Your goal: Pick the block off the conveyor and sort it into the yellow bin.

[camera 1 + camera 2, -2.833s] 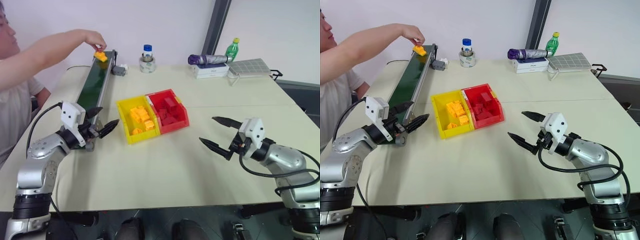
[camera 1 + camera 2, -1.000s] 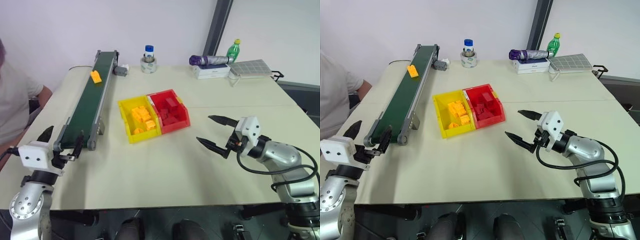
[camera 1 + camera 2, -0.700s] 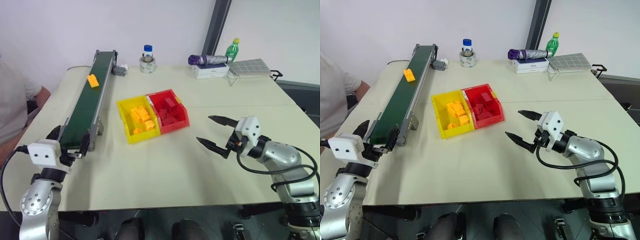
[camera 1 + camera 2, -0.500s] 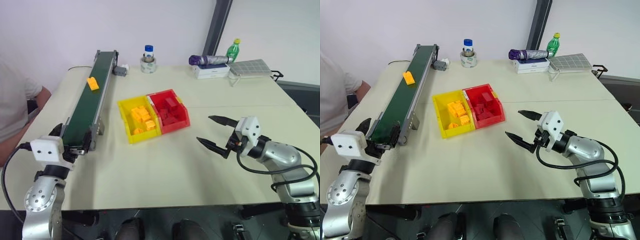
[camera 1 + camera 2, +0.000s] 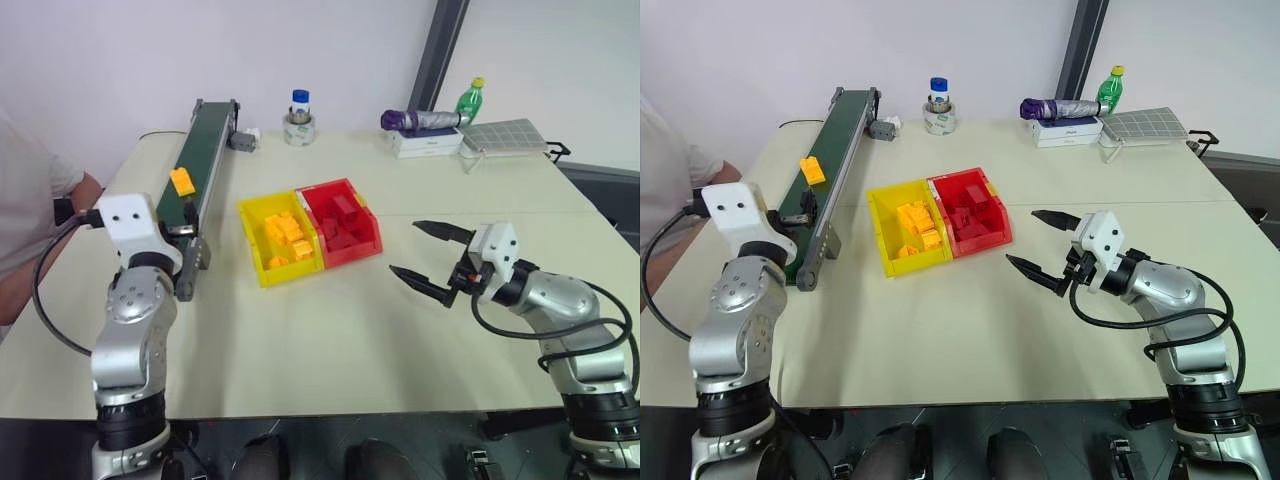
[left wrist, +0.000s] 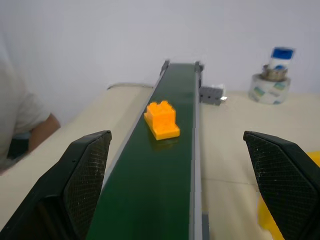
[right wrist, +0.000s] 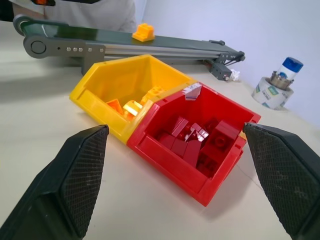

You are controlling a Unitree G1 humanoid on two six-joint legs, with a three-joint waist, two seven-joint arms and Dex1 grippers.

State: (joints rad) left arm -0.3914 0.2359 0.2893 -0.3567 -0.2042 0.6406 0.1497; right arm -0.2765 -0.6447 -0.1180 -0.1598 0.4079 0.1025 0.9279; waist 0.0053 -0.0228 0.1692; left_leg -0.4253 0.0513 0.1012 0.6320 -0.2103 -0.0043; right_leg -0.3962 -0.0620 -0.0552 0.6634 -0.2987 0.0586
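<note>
The step in hand looks like the approach: the left gripper (image 6: 170,200), jaws wide and empty, lines up along the conveyor (image 5: 205,140) in the upper left of the head view. One block (image 6: 161,119) rides the belt ahead of it, untouched. Next it must close in and pinch the block. The right gripper (image 5: 430,258) hangs wide open too (empty) over the bench (image 5: 330,330). Two joined bins sit mid-frame, one yellow bin (image 5: 252,215) and one red bin (image 5: 362,205).

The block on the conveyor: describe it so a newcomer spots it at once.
Find the conveyor, the long dark green belt along the table's left side. On it lies the block, one small yellow-orange toy brick, alone on the belt, unlike the bricks heaped in the yellow bin.
</note>
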